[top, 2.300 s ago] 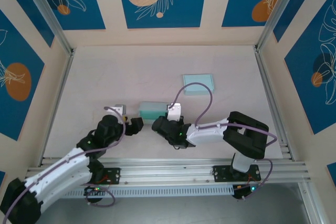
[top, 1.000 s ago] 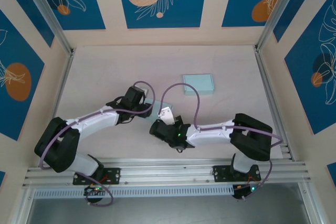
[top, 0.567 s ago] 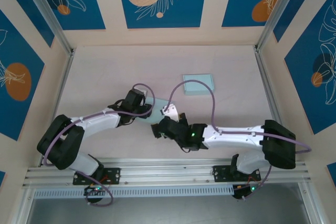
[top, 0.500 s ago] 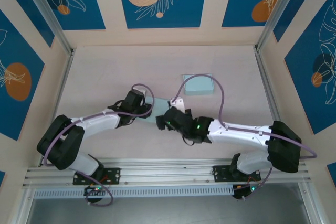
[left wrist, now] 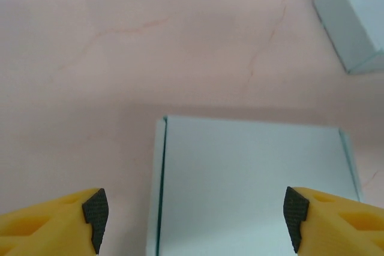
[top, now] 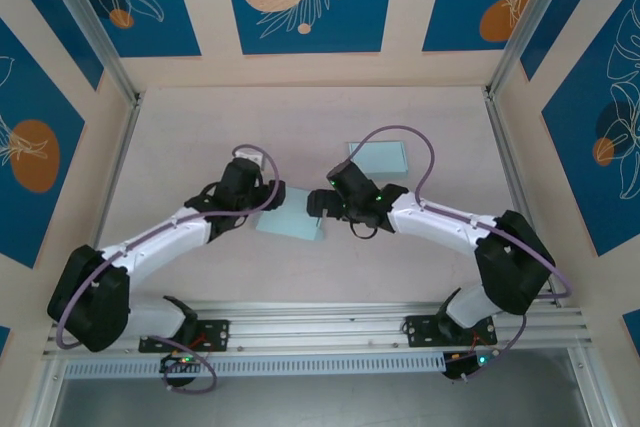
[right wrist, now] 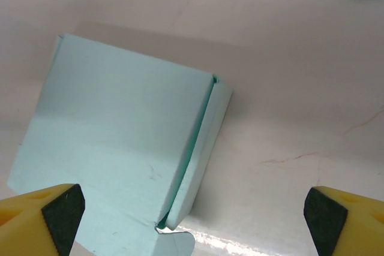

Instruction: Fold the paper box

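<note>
Boxes: two; near box (top: 290,224), far box (top: 380,157) at 1 o'clock.
Grippers: two; left gripper (left wrist: 195,211), right gripper (right wrist: 186,208), both spread wide, empty.

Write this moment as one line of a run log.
left gripper: open, facing box | right gripper: open, facing box | box: lying free, not held | second box: farther back, untouched

Pale teal paper box (top: 290,224), pink veined table (top: 200,137), blue leaf-patterned wall panels (top: 345,7) with orange discs
</note>
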Controlling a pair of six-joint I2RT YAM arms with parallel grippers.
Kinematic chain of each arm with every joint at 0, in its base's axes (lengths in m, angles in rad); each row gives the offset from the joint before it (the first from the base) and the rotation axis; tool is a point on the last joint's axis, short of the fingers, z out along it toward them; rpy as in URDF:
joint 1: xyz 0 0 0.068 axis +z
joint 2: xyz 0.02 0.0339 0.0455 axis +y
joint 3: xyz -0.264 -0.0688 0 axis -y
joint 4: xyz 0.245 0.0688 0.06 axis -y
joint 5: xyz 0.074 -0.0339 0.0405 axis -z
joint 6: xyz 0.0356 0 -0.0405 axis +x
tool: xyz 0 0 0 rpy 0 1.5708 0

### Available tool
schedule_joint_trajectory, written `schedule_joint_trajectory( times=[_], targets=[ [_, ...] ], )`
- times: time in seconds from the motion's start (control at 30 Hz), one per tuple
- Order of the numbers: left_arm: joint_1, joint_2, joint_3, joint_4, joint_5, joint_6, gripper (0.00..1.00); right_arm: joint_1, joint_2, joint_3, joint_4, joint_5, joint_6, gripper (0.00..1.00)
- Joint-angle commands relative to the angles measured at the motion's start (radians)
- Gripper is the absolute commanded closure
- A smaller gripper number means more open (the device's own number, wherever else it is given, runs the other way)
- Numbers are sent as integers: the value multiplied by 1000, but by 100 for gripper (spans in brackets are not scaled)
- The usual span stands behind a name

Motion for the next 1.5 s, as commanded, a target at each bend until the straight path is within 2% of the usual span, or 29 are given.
schedule_joint_trajectory(
  times=[0.0, 0.1, 0.4, 0.47, 0.6, 0.8, 0.93, 1.03, 1.17, 1.33, 1.47],
  targets=[
    [48, 46, 18, -71, 53, 16, 26, -18, 17, 10, 3, -108, 47, 5],
    [80, 85, 3, -44, 135, 11, 31, -32, 34, -12, 33, -146, 73, 5],
    [143, 205, -27, 30, 279, -23, 38, -76, 113, -60, 124, -262, 120, 11],
    [164, 229, -36, 36, 309, -36, 43, -83, 120, -78, 153, -283, 130, 11],
    [235, 267, -72, 50, 353, -83, 61, -98, 143, -113, 234, -338, 151, 11],
    [283, 304, -98, 75, 386, -106, 69, -116, 215, -134, 378, -428, 180, 10],
    [318, 375, -100, 97, 438, -130, 81, -132, 277, -134, 501, -502, 213, 11],
    [358, 428, -105, 125, 498, -149, 87, -133, 306, -114, 525, -508, 218, 11],
    [399, 464, -118, 174, 569, -177, 90, -133, 333, -97, 555, -510, 223, 10],
    [409, 460, -106, 159, 581, -169, 97, -150, 365, -90, 614, -510, 214, 10],
    [411, 463, -98, 148, 589, -166, 99, -192, 395, -71, 635, -527, 176, 9]
  ],
)
